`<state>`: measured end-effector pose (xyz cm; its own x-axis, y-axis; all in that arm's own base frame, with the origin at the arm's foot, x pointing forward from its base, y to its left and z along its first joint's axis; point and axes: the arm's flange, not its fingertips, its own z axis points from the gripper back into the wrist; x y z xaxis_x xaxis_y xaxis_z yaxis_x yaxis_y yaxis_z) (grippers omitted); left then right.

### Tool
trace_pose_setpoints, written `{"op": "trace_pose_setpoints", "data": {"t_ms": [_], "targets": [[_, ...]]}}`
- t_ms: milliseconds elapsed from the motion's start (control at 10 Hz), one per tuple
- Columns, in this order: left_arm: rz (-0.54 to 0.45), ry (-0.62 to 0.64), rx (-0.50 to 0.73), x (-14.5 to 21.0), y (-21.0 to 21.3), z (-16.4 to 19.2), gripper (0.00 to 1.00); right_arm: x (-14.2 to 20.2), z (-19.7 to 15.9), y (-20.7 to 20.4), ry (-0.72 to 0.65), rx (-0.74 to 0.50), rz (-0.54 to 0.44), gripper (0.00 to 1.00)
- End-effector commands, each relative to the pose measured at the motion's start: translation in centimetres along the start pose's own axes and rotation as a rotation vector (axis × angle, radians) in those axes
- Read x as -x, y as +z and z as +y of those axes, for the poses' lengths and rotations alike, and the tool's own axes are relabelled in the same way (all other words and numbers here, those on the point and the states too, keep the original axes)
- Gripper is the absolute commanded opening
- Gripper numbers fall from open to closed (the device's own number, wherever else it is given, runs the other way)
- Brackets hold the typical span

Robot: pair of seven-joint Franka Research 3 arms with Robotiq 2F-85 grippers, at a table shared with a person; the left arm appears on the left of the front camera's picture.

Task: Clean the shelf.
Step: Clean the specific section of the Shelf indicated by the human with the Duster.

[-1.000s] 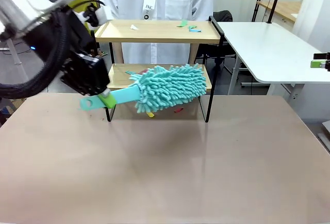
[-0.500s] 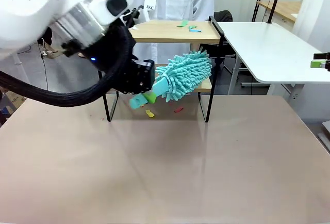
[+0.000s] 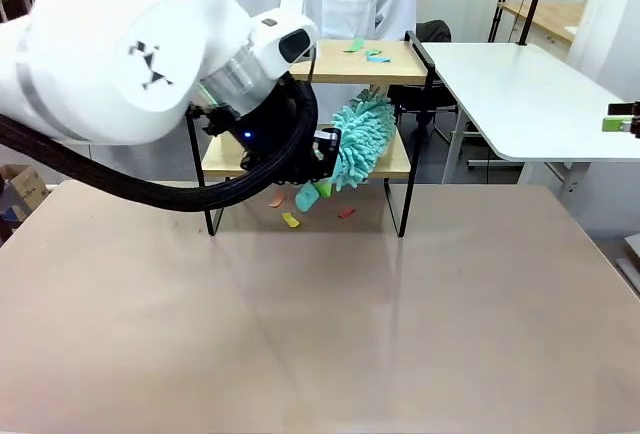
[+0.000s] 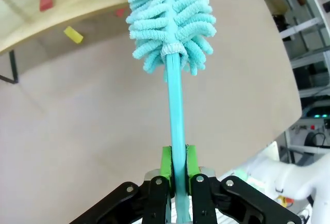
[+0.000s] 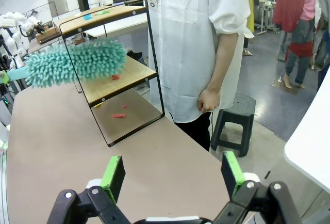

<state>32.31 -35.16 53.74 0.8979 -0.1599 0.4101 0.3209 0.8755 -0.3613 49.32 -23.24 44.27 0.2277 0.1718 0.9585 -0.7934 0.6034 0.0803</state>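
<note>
The shelf (image 3: 398, 62) stands at the table's far edge, two light wood boards in a black frame. My left gripper (image 3: 320, 190) is shut on the handle of a teal fluffy duster (image 3: 360, 136), whose head lies over the right end of the lower board (image 3: 396, 166). In the left wrist view the green pads (image 4: 165, 164) clamp the teal handle (image 4: 176, 115) below the duster head (image 4: 170, 17). Small green and blue scraps (image 3: 366, 51) lie on the top board. My right gripper (image 5: 172, 175) is open, off to the shelf's (image 5: 121, 77) side, nothing between its fingers.
Yellow (image 3: 291, 220), red (image 3: 346, 213) and orange (image 3: 277, 201) scraps lie on the table under the shelf. A person in a white coat (image 5: 191, 43) stands behind the shelf. A white side table (image 3: 520, 94) is at the right, a stool (image 5: 232, 126) beyond the edge.
My left arm has swung to the right across the shelf's front. The duster head went from spanning the lower board to its right end and now tilts upward.
</note>
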Motion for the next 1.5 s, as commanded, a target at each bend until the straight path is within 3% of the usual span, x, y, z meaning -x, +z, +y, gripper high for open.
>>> {"op": "trace_pose_setpoints", "data": {"t_ms": [0, 700, 1400], "targets": [[-0.053, 0.035, 0.005, -1.3, -1.0, -1.9, 0.13, -0.2, 0.1, 0.0, 0.006, 0.001, 0.006, 1.00], [-0.128, 0.123, -0.043, -5.6, -6.0, -4.3, 0.13, -0.2, 0.1, 0.0, 0.006, 0.001, 0.006, 1.00], [-0.074, 0.160, -0.079, -4.9, -9.7, -5.9, 0.13, -0.2, 0.1, 0.0, 0.006, 0.001, 0.006, 1.00]]}}
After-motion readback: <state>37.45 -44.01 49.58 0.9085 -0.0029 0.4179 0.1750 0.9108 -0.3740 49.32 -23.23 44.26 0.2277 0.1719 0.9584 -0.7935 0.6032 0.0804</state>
